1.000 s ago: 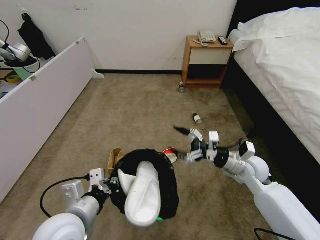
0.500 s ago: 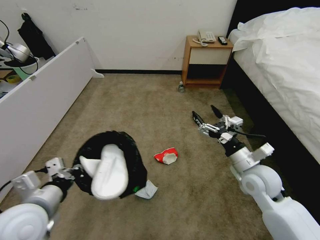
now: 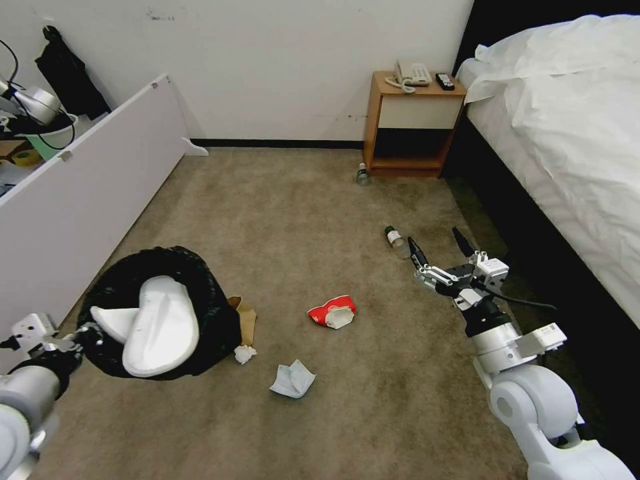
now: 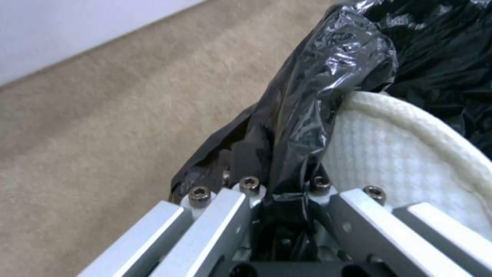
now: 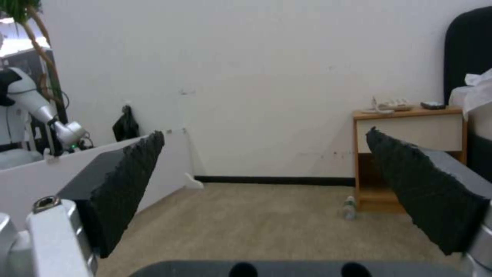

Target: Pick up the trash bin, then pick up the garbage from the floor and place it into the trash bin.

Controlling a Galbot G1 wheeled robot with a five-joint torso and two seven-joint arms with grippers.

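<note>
Right gripper (image 3: 440,248) spread wide, nothing held; bottle (image 3: 397,241) just beside it. Left gripper (image 3: 80,337) clenches trash bin (image 3: 200,293) liner only; my worry: plastic slips, slipper (image 3: 160,327) spills.

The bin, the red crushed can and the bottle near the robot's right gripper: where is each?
bin (image 3: 200,293), head view, black bag over its rim.
red crushed can (image 3: 331,311), head view, middle of its body.
bottle (image 3: 397,240), head view, its clear body.
</note>
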